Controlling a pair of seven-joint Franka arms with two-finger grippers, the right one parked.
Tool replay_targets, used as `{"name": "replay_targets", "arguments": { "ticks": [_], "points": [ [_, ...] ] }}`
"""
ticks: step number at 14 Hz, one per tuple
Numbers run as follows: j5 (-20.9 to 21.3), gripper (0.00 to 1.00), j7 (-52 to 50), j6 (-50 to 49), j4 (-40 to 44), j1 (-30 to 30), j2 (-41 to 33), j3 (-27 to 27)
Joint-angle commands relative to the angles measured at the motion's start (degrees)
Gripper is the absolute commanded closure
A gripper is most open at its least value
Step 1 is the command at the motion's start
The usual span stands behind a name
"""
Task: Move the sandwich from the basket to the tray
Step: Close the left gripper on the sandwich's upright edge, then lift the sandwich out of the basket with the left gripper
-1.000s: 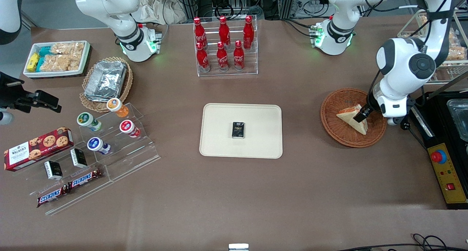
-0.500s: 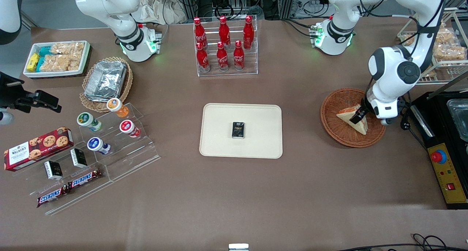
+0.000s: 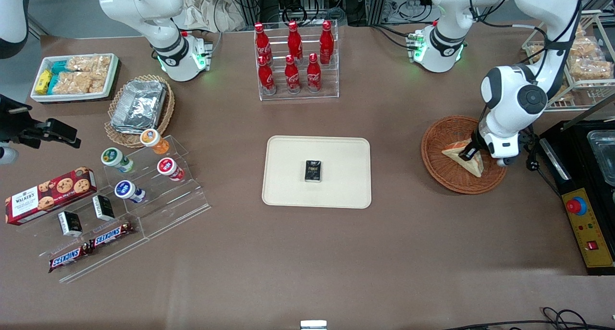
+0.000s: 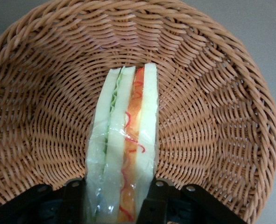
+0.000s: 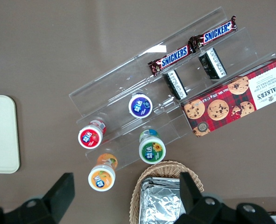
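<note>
Two fingers [image 4: 152, 200] of my gripper [image 4: 113, 203] clamp the sandwich [image 4: 123, 144] at its sides, low in the basket [image 3: 442, 169]. It is soft: excess squeeze could crush it, or its wrap could slip during lift toward the tray [image 3: 288, 186], where a small black packet [image 3: 313, 171] lies.

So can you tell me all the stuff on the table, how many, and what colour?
sandwich: 1, white bread with orange and green filling, in the basket
basket: 1, reddish-brown wicker, toward the working arm's end
tray: 1, cream, mid-table
small pack: 1, black, on the tray
cola bottles: 6, red, in a clear rack
Snickers bars: 2, brown
cookie box: 1, red
gripper: 1, black, in the basket, fingers either side of the sandwich
</note>
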Motion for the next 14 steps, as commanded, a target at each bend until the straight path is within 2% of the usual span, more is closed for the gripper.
{"name": "replay_targets", "arguments": {
  "ticks": [1, 3, 7, 9, 11, 14],
  "points": [
    [0.4, 1.00, -2.5, 2.5, -0.7, -0.2, -1.1, -0.6],
    [0.8, 1.00, -2.1, 0.7, -0.2, -0.3, -3.5, -0.8],
    [1.5, 1.00, 3.0, -14.8, 6.8, -0.3, -8.6, -0.7],
    [1.5, 1.00, 7.4, -25.8, 13.5, -0.3, -10.3, -0.6],
    [1.5, 1.00, 12.5, -39.1, 24.1, -0.3, -9.7, -0.6],
    [1.5, 1.00, 18.0, -53.1, 36.8, -0.4, -9.9, -0.9]
  ]
}}
